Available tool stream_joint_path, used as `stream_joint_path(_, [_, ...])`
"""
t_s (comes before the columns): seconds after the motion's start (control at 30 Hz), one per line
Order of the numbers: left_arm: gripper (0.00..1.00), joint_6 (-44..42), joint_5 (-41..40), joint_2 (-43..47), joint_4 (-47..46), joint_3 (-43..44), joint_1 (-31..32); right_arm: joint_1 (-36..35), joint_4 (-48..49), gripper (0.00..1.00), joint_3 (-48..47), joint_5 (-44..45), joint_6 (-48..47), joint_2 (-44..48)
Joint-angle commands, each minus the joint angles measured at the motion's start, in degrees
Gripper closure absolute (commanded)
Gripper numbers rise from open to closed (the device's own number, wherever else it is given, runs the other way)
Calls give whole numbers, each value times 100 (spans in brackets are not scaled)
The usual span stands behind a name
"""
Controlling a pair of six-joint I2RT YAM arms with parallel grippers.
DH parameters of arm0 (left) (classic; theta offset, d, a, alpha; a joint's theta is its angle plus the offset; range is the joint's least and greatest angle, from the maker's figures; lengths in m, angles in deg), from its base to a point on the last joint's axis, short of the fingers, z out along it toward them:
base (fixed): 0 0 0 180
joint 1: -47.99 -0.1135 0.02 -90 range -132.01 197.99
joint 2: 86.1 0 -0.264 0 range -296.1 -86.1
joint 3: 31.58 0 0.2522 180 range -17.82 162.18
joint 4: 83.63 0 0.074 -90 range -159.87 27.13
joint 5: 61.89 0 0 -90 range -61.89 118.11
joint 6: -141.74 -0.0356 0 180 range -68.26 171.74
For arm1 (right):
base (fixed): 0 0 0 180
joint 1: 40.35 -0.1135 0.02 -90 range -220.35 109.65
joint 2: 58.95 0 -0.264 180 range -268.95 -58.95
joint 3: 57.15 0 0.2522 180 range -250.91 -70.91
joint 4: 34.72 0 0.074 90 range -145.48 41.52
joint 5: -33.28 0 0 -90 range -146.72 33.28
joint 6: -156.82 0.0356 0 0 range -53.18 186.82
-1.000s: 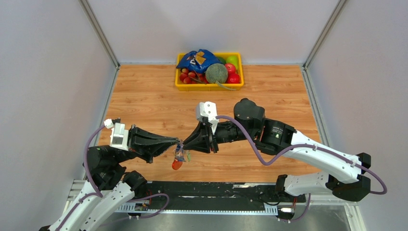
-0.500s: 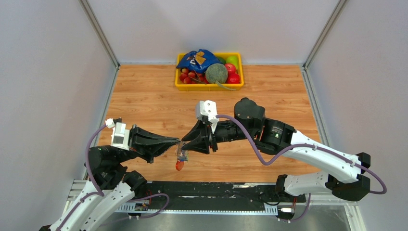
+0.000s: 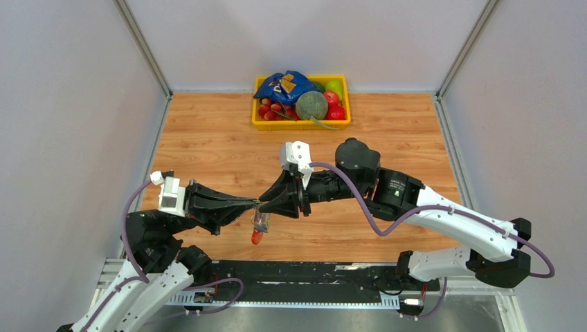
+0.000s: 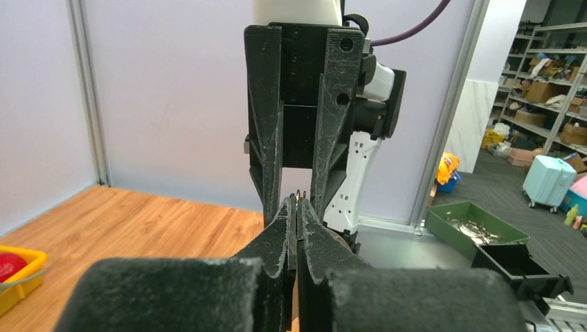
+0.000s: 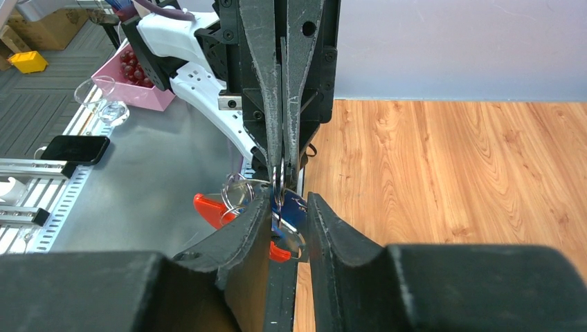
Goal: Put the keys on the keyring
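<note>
Silvery-wire, red-clipped small keyring [image 5: 208,206] pinched mid-air between the two tools; the threading step is in hand.
Left tool [image 4: 296,203] is pressed together on the keyring's wire ring, and the bunch dangles above the wooden worktop [image 3: 208,152]. Right tool [image 5: 287,207] is part-spread either side of a tiny silver key with a bright blue plastic head [image 5: 293,211], just under the left tips. Second key not made out. Likely next: slide the key's hole along the ring's split, which needs fine alignment and small motion. Far back: yellow plastic tray [image 3: 277,125] of fruit.
</note>
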Motion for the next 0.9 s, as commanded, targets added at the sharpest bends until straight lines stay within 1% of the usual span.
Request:
stream_joint_path(0.0, [100, 36, -21, 80, -283, 23, 3, -36, 263, 74, -259, -21, 76, -55])
stream_joint_path(0.1, [100, 24, -28, 94, -278, 16, 3, -42, 259, 85, -266, -26, 82, -69])
stream_joint_path(0.2, [100, 19, -30, 96, -270, 15, 3, -52, 267, 100, -253, -8, 61, -52])
stream_joint_path(0.37, [100, -1, 9, 96, -186, 22, 3, -135, 272, 100, -192, 59, -23, 15])
stream_joint_path(0.43, [100, -62, 7, 83, 51, 93, 3, -136, 272, 100, -145, 98, -22, 69])
stream_joint_path(0.53, [97, -294, 5, 79, 809, 298, 3, -136, 169, 100, -104, 207, -21, 139])
stream_joint_path(0.57, [92, -346, 32, 87, 973, 429, 8, -142, 97, 100, -112, 257, -20, 148])
stream_joint_path(0.6, [90, -467, 62, 84, 1336, 562, 6, -137, 9, 100, -132, 302, -11, 150])
stream_joint_path(0.63, [84, -547, 106, 90, 1518, 636, 4, -136, -61, 100, -148, 333, -8, 155])
stream_joint_path(0.67, [77, -721, 116, 90, 1953, 794, 4, -137, -131, 100, -155, 344, 2, 159])
stream_joint_path(0.7, [74, -811, 141, 90, 2165, 875, 3, -136, -199, 100, -176, 363, 10, 160])
stream_joint_path(0.73, [68, -989, 156, 79, 2592, 1030, 3, -136, -275, 100, -194, 374, 5, 160])
stream_joint_path(0.77, [65, -1159, 173, 71, 2980, 1107, 3, -136, -376, 100, -205, 376, 1, 160])
stream_joint_path(0.8, [60, -1232, 181, 50, 3153, 1255, 3, -136, -460, 100, -226, 380, 1, 160])
stream_joint_path(0.87, [55, -1427, 202, 21, 3586, 1453, 3, -136, -662, 100, -246, 372, -6, 152])
